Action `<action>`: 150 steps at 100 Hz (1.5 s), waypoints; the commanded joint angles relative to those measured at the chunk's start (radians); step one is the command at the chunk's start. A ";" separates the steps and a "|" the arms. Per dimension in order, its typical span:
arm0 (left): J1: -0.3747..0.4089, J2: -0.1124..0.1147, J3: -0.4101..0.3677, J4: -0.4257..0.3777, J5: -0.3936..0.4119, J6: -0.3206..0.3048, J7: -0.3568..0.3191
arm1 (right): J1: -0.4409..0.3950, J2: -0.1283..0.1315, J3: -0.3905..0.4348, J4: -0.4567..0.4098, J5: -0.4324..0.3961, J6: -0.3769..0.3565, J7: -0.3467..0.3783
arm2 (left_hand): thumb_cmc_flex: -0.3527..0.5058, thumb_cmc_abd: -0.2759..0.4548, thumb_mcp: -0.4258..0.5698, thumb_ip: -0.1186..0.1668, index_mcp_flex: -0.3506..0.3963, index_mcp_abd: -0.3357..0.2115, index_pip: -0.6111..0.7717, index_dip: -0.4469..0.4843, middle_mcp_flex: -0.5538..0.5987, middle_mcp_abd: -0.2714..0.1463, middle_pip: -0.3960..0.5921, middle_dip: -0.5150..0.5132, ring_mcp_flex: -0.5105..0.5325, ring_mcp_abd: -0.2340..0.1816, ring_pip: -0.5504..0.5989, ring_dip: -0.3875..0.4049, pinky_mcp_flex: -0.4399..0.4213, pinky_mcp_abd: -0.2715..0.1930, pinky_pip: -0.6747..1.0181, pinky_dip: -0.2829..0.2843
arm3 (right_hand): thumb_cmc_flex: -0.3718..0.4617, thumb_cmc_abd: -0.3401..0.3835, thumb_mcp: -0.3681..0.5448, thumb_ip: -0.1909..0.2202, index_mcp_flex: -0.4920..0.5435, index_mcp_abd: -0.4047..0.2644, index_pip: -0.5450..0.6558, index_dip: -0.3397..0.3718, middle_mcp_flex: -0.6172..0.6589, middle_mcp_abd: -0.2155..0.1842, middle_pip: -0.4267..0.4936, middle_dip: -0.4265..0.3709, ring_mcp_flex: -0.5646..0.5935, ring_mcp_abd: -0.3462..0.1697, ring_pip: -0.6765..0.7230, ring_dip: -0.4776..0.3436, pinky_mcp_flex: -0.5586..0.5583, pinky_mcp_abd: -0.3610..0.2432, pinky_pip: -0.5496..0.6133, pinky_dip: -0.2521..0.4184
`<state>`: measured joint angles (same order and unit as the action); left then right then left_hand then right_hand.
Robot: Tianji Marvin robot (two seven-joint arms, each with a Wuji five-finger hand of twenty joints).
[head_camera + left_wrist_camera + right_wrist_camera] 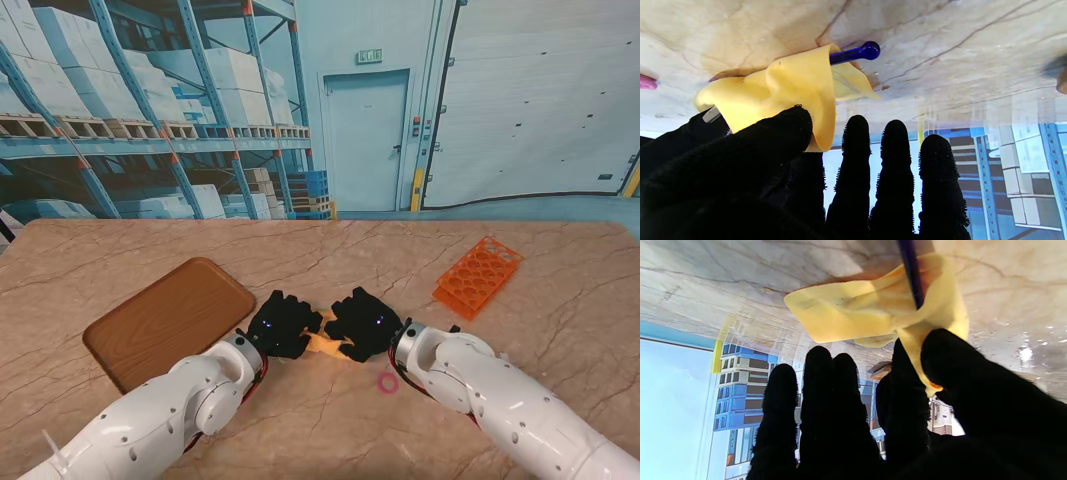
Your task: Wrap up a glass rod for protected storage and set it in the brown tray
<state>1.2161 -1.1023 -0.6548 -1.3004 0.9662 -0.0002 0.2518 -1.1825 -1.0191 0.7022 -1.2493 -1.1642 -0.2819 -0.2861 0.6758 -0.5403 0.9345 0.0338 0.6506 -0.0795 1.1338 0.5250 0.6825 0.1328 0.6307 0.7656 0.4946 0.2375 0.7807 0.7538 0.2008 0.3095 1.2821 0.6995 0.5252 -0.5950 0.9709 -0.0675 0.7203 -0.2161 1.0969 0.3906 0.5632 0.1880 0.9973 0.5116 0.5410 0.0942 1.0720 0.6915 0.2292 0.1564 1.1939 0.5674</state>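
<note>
A dark blue glass rod (855, 54) lies on the marble table, partly covered by a yellow sheet (796, 83). My left hand (282, 323) pinches one edge of the yellow sheet between thumb and forefinger. My right hand (364, 322) pinches the other edge of the yellow sheet (873, 311), with the rod (912, 270) running through the fold. In the stand view both black-gloved hands meet over the yellow sheet (326, 343) at the table's middle, and the rod is hidden there. The brown tray (168, 320) lies to the left of my left hand.
An orange test-tube rack (478, 275) lies on the table to the right, farther from me. A small pink ring (387, 382) sits beside my right forearm. A pink object (647, 82) shows at the edge of the left wrist view.
</note>
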 commanded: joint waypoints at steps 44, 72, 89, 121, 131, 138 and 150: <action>-0.071 -0.011 0.077 0.059 -0.011 0.071 -0.038 | 0.116 -0.027 -0.114 0.093 0.068 0.063 0.029 | 0.038 0.054 -0.074 -0.065 -0.033 0.090 -0.012 -0.033 -0.135 0.055 -0.046 -0.164 -0.141 0.038 -0.084 -0.061 -0.129 -0.003 -0.074 -0.040 | 0.008 0.049 -0.018 -0.037 -0.036 -0.050 0.032 0.006 -0.002 0.003 0.010 -0.003 0.016 -0.021 0.008 -0.004 0.000 -0.005 0.020 0.005; -0.084 -0.013 0.100 0.060 -0.018 0.110 -0.068 | 0.139 -0.030 -0.150 0.120 0.073 0.109 0.022 | 0.018 0.087 -0.232 -0.072 -0.135 0.150 -0.211 -0.023 -0.205 0.094 -0.087 -0.184 -0.193 0.061 -0.105 -0.072 -0.175 0.002 -0.099 -0.053 | -0.006 0.001 0.001 -0.039 -0.138 -0.016 0.009 -0.001 -0.033 0.009 0.009 -0.008 0.005 -0.021 -0.002 -0.013 0.004 -0.011 0.020 0.001; -0.071 -0.007 0.092 0.033 -0.006 0.153 -0.095 | 0.141 -0.031 -0.154 0.123 0.078 0.132 0.039 | -0.030 0.158 -0.265 -0.051 -0.139 0.196 -0.333 -0.031 -0.202 0.116 -0.097 -0.185 -0.193 0.091 -0.102 -0.069 -0.177 0.015 -0.091 -0.046 | -0.082 0.021 -0.006 -0.022 -0.169 0.037 -0.079 -0.002 -0.048 0.026 0.016 -0.010 0.000 -0.014 0.007 -0.013 -0.002 -0.010 0.026 -0.003; -0.048 -0.008 0.051 0.012 0.002 0.167 -0.083 | 0.116 -0.028 -0.106 0.102 0.062 0.153 0.040 | -0.043 0.205 -0.326 -0.029 -0.225 0.248 -0.498 -0.060 -0.232 0.126 -0.120 -0.190 -0.209 0.095 -0.113 -0.071 -0.184 0.015 -0.096 -0.049 | -0.179 0.114 -0.070 0.060 -0.197 0.105 -0.258 0.137 -0.098 0.041 0.011 -0.006 -0.018 -0.007 0.003 -0.012 -0.013 -0.010 0.026 -0.006; -0.053 -0.013 0.050 0.016 -0.008 0.162 -0.071 | 0.113 -0.029 -0.095 0.097 0.061 0.160 0.043 | -0.040 0.219 -0.342 -0.024 -0.256 0.257 -0.533 -0.075 -0.252 0.125 -0.125 -0.191 -0.220 0.089 -0.118 -0.072 -0.190 0.013 -0.102 -0.052 | -0.183 0.121 -0.080 0.057 -0.216 0.115 -0.276 0.141 -0.117 0.047 0.006 -0.007 -0.023 -0.004 0.001 -0.013 -0.016 -0.009 0.024 -0.007; -0.061 -0.019 0.054 0.021 -0.019 0.160 -0.064 | 0.110 -0.030 -0.088 0.093 0.063 0.168 0.049 | -0.042 0.231 -0.350 -0.021 -0.286 0.257 -0.551 -0.083 -0.268 0.125 -0.129 -0.193 -0.233 0.085 -0.122 -0.073 -0.200 0.007 -0.109 -0.054 | -0.191 0.135 -0.090 0.056 -0.233 0.124 -0.291 0.142 -0.132 0.052 0.004 -0.008 -0.028 -0.001 -0.002 -0.013 -0.020 -0.008 0.023 -0.007; -0.081 -0.032 0.070 0.039 -0.050 0.161 -0.055 | 0.108 -0.033 -0.081 0.090 0.076 0.183 0.068 | -0.023 0.241 -0.364 -0.014 -0.310 0.250 -0.568 -0.092 -0.278 0.119 -0.127 -0.194 -0.243 0.078 -0.129 -0.076 -0.238 0.007 -0.158 -0.074 | -0.207 0.145 -0.116 0.056 -0.257 0.136 -0.312 0.141 -0.148 0.058 -0.002 -0.010 -0.028 0.000 -0.002 -0.013 -0.022 -0.006 0.022 -0.007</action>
<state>1.1463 -1.1165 -0.5904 -1.2660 0.9298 0.1615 0.1977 -1.0719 -1.0470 0.6196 -1.1498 -1.0957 -0.1069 -0.2307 0.6511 -0.3399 0.5843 -0.0150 0.3717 0.1547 0.5946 0.4472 0.4430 0.2322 0.5140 0.5803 0.2871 0.3092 0.6570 0.6935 -0.0071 0.3104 1.1536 0.6421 0.3459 -0.4851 0.8716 -0.0340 0.4903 -0.1034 0.8028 0.5251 0.4535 0.2150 0.9974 0.5092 0.5390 0.0896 1.0716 0.6809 0.2178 0.1542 1.1939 0.5674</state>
